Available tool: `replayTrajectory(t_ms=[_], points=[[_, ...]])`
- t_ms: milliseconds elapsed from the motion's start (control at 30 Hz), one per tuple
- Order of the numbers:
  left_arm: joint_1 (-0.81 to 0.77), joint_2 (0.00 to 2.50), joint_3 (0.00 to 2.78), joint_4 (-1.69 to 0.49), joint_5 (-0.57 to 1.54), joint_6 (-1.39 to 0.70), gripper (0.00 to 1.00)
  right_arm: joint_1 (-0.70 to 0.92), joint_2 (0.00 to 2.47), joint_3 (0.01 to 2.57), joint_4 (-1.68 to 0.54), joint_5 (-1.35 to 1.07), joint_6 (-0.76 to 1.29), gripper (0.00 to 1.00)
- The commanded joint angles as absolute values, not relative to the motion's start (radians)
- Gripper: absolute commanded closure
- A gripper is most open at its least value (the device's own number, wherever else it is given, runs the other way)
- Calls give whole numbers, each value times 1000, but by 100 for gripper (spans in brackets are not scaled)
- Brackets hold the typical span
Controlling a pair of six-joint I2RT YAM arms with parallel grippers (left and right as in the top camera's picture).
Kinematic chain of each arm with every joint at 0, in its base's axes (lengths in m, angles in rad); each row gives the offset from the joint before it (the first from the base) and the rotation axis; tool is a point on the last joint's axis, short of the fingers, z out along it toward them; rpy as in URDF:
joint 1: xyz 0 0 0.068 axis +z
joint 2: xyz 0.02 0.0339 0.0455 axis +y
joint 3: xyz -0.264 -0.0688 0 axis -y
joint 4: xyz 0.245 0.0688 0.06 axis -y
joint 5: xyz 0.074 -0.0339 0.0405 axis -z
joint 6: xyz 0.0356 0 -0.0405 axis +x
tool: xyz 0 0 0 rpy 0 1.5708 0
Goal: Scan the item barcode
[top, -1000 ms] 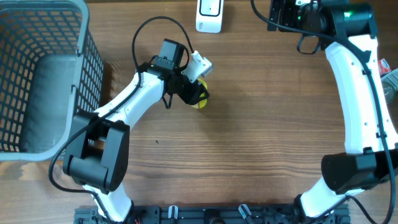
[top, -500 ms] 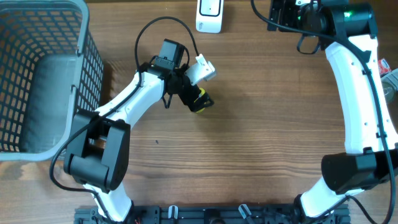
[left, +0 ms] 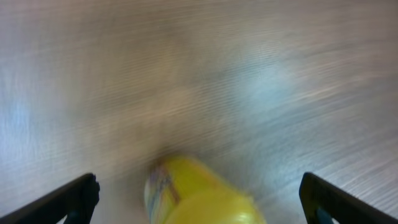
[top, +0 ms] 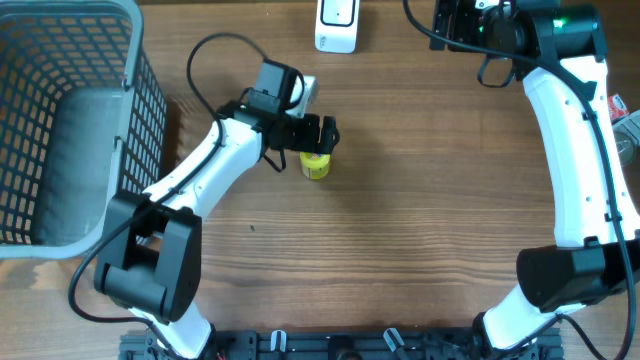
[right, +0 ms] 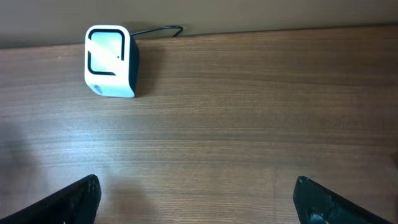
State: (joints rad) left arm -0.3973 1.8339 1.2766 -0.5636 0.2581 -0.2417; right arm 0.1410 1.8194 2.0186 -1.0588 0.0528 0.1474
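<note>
The item is a small yellow container [top: 316,166] with a printed label, resting on the wooden table just below my left gripper [top: 321,133]. In the left wrist view it [left: 198,198] shows blurred between the two black fingertips [left: 79,194], which stand far apart from it; the left gripper is open and holds nothing. The white barcode scanner [top: 337,25] stands at the table's far edge. My right gripper [top: 455,22] hovers to its right, open and empty. The right wrist view shows the scanner [right: 110,60] at upper left and bare wood between the fingers [right: 74,199].
A large grey mesh basket [top: 150,110] fills the left side of the table. The left arm's black cable [top: 205,60] loops above its wrist. A red and white object [top: 617,106] peeks in at the right edge.
My left gripper has opened and let go of the yellow item, which now rests on the table. The wrist has turned and shifted slightly. The right arm has not moved.
</note>
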Motion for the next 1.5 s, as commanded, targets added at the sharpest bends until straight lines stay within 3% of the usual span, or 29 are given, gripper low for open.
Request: replayTrajectory(t_ms=[0, 200, 567, 767, 800, 833, 867, 967, 1033, 1167, 1233, 1267, 1300, 1400, 1467], points=[[-462, 1811, 1274, -647, 74, -609, 0, 146, 1829, 2020, -1061, 51, 130, 0], [-593, 1808, 1274, -670, -111, -855, 0, 146, 1829, 2020, -1077, 51, 131, 0], [-591, 1824, 1274, -642, -207, -1037, 2, 146, 1829, 2020, -1095, 50, 131, 0], [-591, 1869, 1274, -647, -162, -1037, 45, 146, 1829, 2020, -1101, 50, 133, 0], [-591, 1883, 1274, -648, -143, -1037, 47, 146, 1829, 2020, -1101, 50, 133, 0], [-591, 1893, 1274, -648, -130, -1037, 46, 146, 1829, 2020, -1101, 50, 133, 0], [-592, 1896, 1274, -648, -122, -1037, 37, 146, 1829, 2020, -1101, 50, 133, 0], [-594, 1898, 1274, -648, -120, -1037, 2, 146, 1829, 2020, -1100, 50, 133, 0], [-594, 1898, 1274, -653, -112, -1036, 0, 146, 1829, 2020, -1100, 50, 133, 0], [-594, 1898, 1274, -661, -105, -1028, 16, 146, 1829, 2020, -1100, 50, 133, 0], [-594, 1898, 1274, -661, -105, -1028, 38, 146, 1829, 2020, -1100, 50, 133, 0], [-594, 1899, 1274, -662, -105, -1028, 59, 146, 1829, 2020, -1100, 50, 133, 0], [-594, 1898, 1274, -663, -105, -1025, 72, 146, 1829, 2020, -1100, 50, 133, 0], [-594, 1898, 1274, -667, -101, -997, 80, 146, 1829, 2020, -1100, 50, 133, 0], [-594, 1898, 1274, -671, -97, -921, 73, 146, 1829, 2020, -1100, 50, 133, 0]])
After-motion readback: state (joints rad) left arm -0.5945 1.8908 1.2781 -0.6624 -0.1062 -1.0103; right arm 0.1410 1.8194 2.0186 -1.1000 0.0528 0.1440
